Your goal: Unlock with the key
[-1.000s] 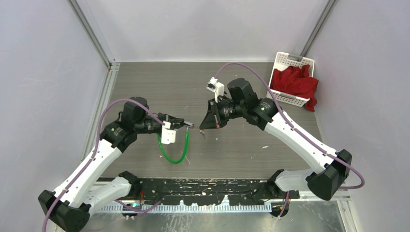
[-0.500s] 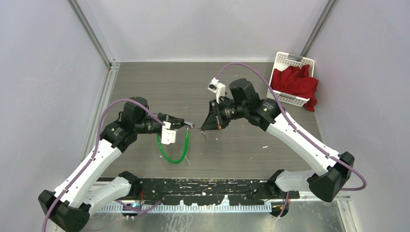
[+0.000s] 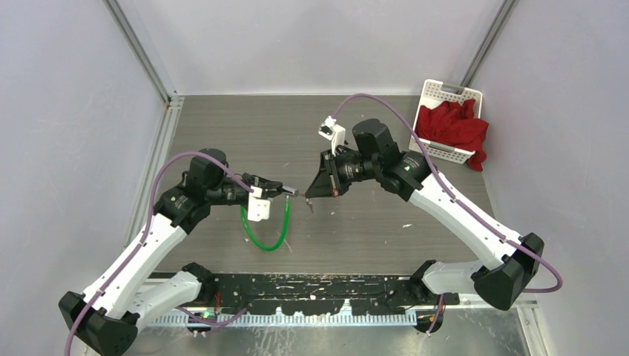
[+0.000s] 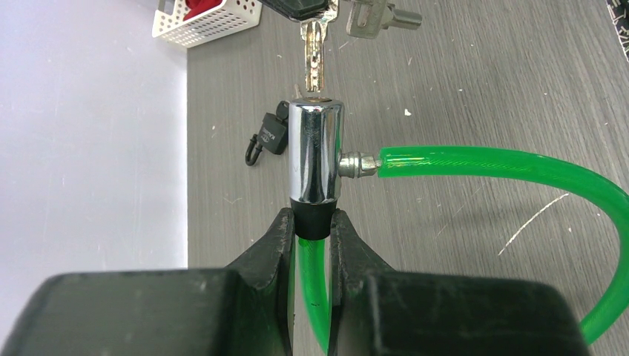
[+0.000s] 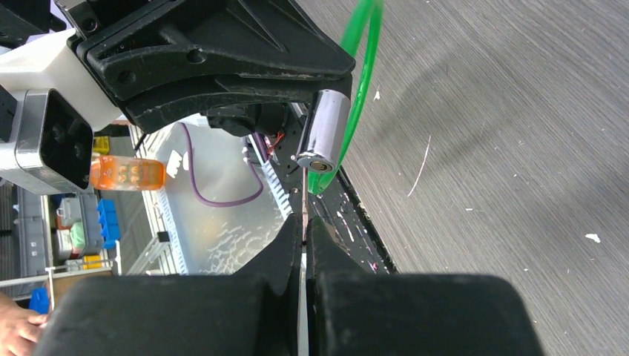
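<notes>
Two arms meet over the middle of your grey wood-grain table [image 3: 245, 126], and each is holding one half of the job. Your left gripper [image 4: 311, 222] is clamped on the black collar at the base of the chrome cylindrical lock body [image 4: 315, 152], its fingers pressed against both sides. The lock is held off the table, pointing away from the wrist. A translucent green cable [image 4: 504, 165] leaves a small metal fitting on the side of the cylinder and curves round in a loop, and another stretch of it passes down between the fingers. Your right gripper [image 5: 304, 226] is pinched tight on the head of a silver metal key [image 4: 314, 52], with a second silver key [image 4: 382, 16] hanging just beside it. From the left wrist you can see the key's blade in line with the cylinder and its tip just short of the end face at the keyhole. It has not gone in at all. A small black padlock [image 4: 268, 137] lies on the table beyond the cylinder. At the far right corner stands a white slotted plastic basket [image 3: 449, 93] holding a crumpled red cloth [image 3: 452, 126], well apart from both grippers.
</notes>
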You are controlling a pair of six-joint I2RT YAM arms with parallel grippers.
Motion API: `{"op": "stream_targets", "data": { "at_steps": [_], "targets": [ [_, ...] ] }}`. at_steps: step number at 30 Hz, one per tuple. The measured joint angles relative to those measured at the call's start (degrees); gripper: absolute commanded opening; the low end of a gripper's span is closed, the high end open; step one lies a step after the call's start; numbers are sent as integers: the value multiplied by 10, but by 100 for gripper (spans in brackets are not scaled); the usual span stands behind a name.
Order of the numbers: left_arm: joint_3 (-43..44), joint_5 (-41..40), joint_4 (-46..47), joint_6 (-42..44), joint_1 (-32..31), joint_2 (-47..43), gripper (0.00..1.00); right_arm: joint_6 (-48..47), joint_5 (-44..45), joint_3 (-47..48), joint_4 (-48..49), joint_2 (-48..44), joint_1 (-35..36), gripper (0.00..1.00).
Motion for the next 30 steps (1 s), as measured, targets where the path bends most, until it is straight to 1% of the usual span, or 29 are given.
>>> {"op": "stream_targets", "data": {
  "at_steps": [30],
  "targets": [
    [0,-4,-1,2,0,0,0,12,9,-9,6,7,0,1]
  ]
}}
